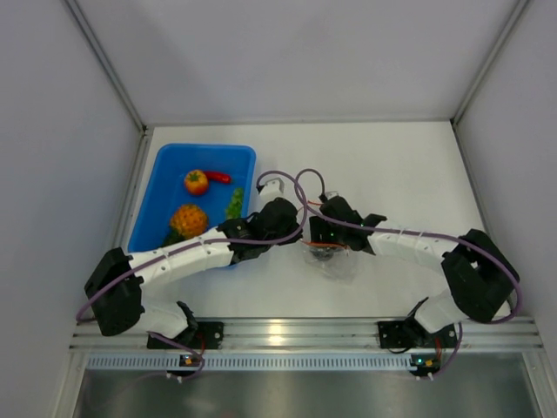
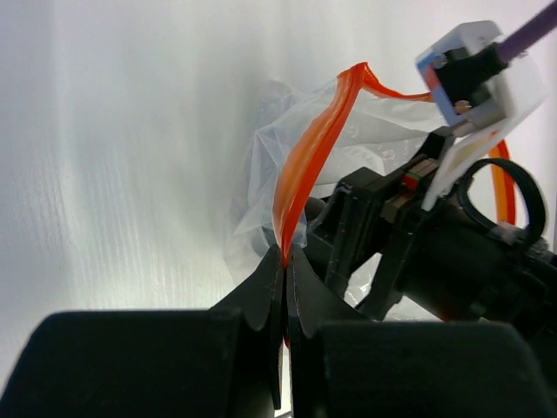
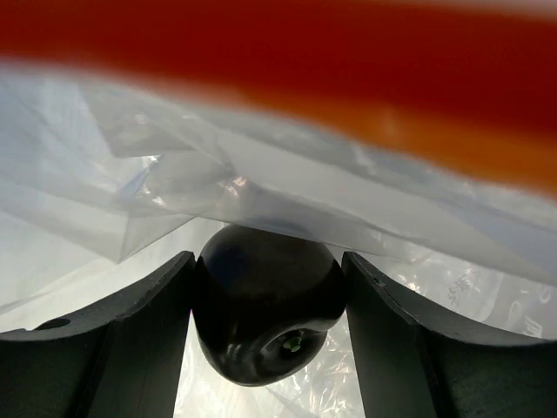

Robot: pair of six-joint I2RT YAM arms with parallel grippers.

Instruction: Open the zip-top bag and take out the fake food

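Orange-red zip strip [image 2: 309,161] rises straight out of the left pincer [image 2: 285,261], whose fingers are pressed together on its lower end. The zip-top bag [image 2: 278,165] billows clear and crinkled just beyond those tips. Faint print shows on the plastic near the right pincer [image 3: 267,261], too blurred to read. That pincer is clamped on a dark purple-black piece [image 3: 265,305], which touches both fingers — bag film drapes just above it, and the strip is a blurred band higher still.

From above, both pincers meet at the bag near the middle of the white table [image 1: 409,174]; bare table lies beyond and to the right of the right pincer. Just left of the left pincer sits a blue tray [image 1: 165,174] — its near right corner hidden under that arm. It holds an orange tomato-like piece [image 1: 196,182], a red chili [image 1: 218,177], a green leafy piece [image 1: 235,205] and a bumpy orange piece [image 1: 188,219].
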